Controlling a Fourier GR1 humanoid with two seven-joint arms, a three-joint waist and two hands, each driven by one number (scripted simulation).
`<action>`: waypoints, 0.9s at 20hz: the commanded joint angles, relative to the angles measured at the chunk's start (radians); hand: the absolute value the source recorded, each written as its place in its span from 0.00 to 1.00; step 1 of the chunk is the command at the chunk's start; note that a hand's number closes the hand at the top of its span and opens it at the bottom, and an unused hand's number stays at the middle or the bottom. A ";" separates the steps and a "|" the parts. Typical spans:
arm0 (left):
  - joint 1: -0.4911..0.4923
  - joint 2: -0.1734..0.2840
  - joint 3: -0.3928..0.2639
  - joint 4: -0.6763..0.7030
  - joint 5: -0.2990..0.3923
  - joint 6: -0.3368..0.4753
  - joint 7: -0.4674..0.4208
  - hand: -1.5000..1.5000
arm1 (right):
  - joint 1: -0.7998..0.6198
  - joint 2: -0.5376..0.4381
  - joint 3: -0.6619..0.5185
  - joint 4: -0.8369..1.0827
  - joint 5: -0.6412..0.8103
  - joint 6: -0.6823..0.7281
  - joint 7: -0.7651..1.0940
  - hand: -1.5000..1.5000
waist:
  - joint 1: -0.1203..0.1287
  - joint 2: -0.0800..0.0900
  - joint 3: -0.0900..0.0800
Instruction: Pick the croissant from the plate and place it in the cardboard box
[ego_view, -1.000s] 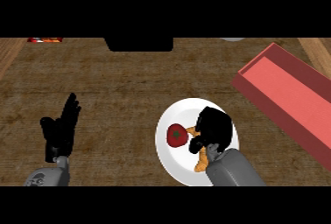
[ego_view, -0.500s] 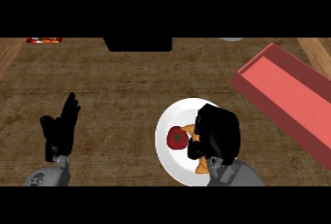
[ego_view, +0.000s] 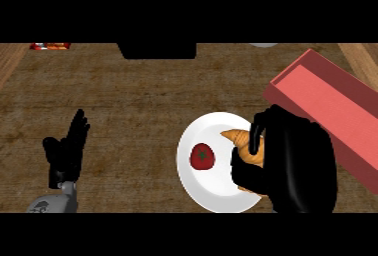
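A dark brown wood-grain counter fills the frame, with paler wooden strips running in at the upper left and upper right corners. At the top centre sits a black block, cut by the upper edge; a small red and orange item peeks in at the far upper left, and a pale grey round shape shows just at the top, right of centre. What they are, I cannot tell.

Down the right side runs the box, red-pink, long and angled from the upper right toward the lower right, its open trough facing up.

Centre-low lies the white plate, looking taller than wide. On its left half sits a red tomato, upright, apart from everything else on the plate.

Now the right hand: big and black, it comes in from the lower right and covers the plate's right half. Its fingers curl down over the croissant, and a dark part of the hand shows below it as well, so the hand is closed around the pastry. Only the croissant's golden tip and a strip of its body show at the hand's left edge, over the plate's right part. Whether it is lifted off the plate or touching it, I cannot tell.

Over at the lower left, the left hand rests open, fingers straight and pointing up the frame, well apart from the plate, with a bit of grey forearm below it.
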 joint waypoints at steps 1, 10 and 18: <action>0.010 0.019 0.037 0.042 0.034 -0.040 -0.039 0.50 | -0.039 0.005 -0.057 -0.073 0.057 0.146 0.130 1.00 | 0.000 0.002 0.000; 0.012 0.000 0.013 0.021 -0.002 -0.015 -0.033 0.50 | -0.138 -0.116 -0.410 -0.093 -0.015 0.232 -0.078 1.00 | 0.003 0.004 0.001; -0.031 0.019 0.049 0.067 0.029 -0.063 -0.048 0.50 | -0.227 -0.201 -0.627 0.242 -0.105 0.010 -0.280 1.00 | 0.015 0.008 0.001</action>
